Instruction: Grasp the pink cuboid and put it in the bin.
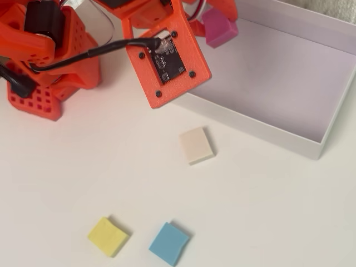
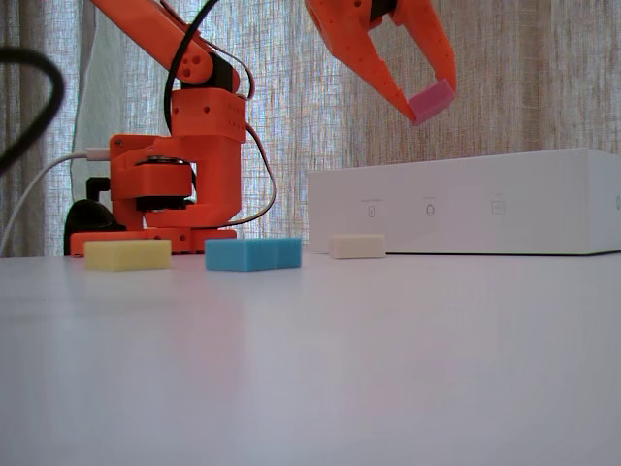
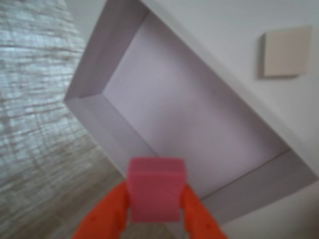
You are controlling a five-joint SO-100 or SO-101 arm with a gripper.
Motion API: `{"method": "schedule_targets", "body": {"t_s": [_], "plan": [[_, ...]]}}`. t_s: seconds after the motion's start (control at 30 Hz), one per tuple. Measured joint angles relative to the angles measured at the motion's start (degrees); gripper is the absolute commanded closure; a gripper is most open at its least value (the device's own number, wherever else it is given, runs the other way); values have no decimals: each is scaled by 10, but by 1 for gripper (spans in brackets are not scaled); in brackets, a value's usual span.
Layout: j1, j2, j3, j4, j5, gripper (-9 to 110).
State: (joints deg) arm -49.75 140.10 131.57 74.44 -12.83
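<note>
The pink cuboid (image 1: 218, 28) hangs in the air, pinched between the orange fingertips of my gripper (image 1: 217, 25). In the fixed view the pink cuboid (image 2: 432, 100) is held high above the white bin (image 2: 466, 216). The wrist view shows the pink cuboid (image 3: 155, 195) between my two fingers, over the near corner of the bin (image 3: 94, 62), whose pale lilac floor is bare. From overhead, the cuboid sits just inside the bin's (image 1: 253, 129) left wall line.
A cream block (image 1: 196, 145) lies just outside the bin's front wall. A yellow block (image 1: 108, 236) and a blue block (image 1: 169, 243) lie further toward the front. The arm's orange base (image 1: 50, 61) stands at the left. A curtain hangs behind.
</note>
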Motion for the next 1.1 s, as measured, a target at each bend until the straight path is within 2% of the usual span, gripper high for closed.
{"method": "schedule_targets", "body": {"t_s": [0.03,0.17,0.23,0.5,0.73,0.87,1.1], "plan": [[1,4,12,-4,0,85],[3,26,61,-18,-1,59],[6,42,86,-36,-1,55],[63,127,110,-168,-1,61],[251,211,78,-288,1,62],[354,280,83,-328,11,68],[504,419,182,-295,11,72]]}}
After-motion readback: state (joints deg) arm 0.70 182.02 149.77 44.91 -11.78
